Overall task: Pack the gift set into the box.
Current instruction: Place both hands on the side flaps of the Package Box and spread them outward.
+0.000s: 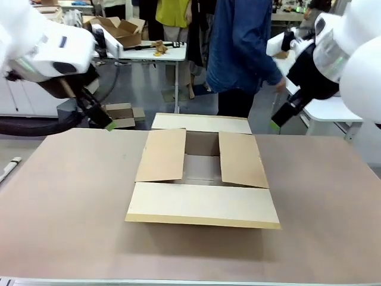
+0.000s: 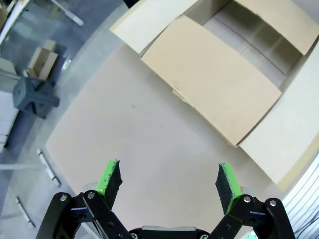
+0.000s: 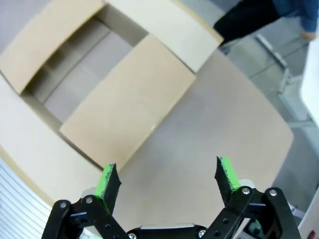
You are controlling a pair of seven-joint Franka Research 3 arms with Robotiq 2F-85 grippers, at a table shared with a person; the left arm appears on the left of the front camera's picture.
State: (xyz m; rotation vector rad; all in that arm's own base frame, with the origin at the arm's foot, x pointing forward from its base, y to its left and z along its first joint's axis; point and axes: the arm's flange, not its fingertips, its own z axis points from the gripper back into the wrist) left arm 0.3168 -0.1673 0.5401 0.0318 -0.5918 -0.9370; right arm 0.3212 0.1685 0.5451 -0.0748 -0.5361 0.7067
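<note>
The box (top open) rests on the tabletop; left hand and right hand hover released, fingers apart.

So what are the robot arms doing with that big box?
Nothing is being held right now. The box sits in the middle of the table with its flaps open, and the part of its inside that shows is bare. The robot's left hand and right hand hang open in the air, one on each side. A person in blue stands beyond the far side.
</note>
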